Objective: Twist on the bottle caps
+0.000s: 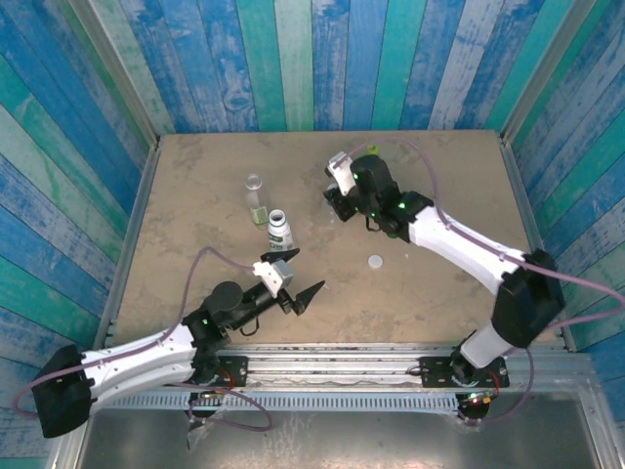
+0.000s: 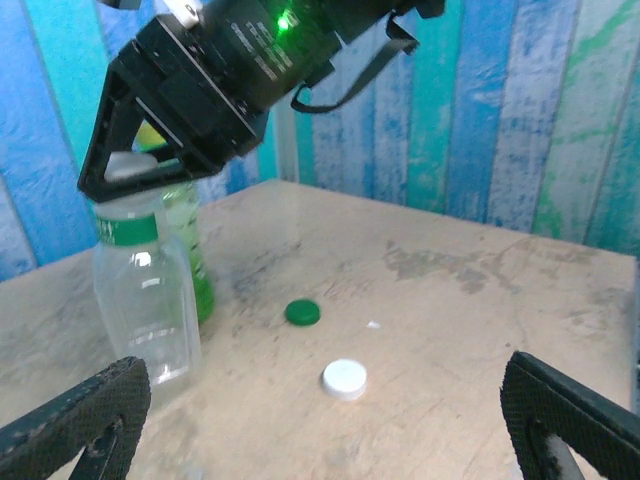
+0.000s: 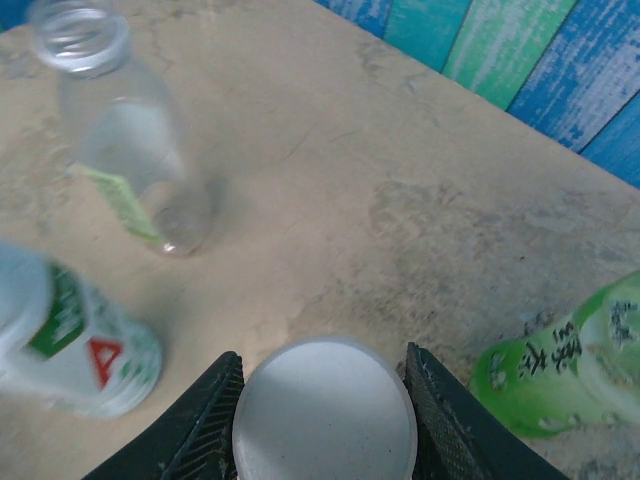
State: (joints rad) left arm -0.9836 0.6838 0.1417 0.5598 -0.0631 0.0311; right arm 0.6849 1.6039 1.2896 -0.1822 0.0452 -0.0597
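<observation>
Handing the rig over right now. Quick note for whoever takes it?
Left gripper: open, empty, low over the near table.
Right gripper: shut on a white cap seated on a clear bottle; how tight it is can't be told.
Second clear bottle: neck open. White-labelled bottle stands beside it; green bottle is next to the right gripper.
Loose on the table: dark green cap, spare white cap.
Left: finish this cap, then fit the loose ones.

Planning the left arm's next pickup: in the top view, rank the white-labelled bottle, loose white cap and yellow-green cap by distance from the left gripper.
1. White-labelled bottle, just beyond the left gripper.
2. Loose white cap, off to its right.
3. Yellow-green cap, farthest back, right of centre.
</observation>
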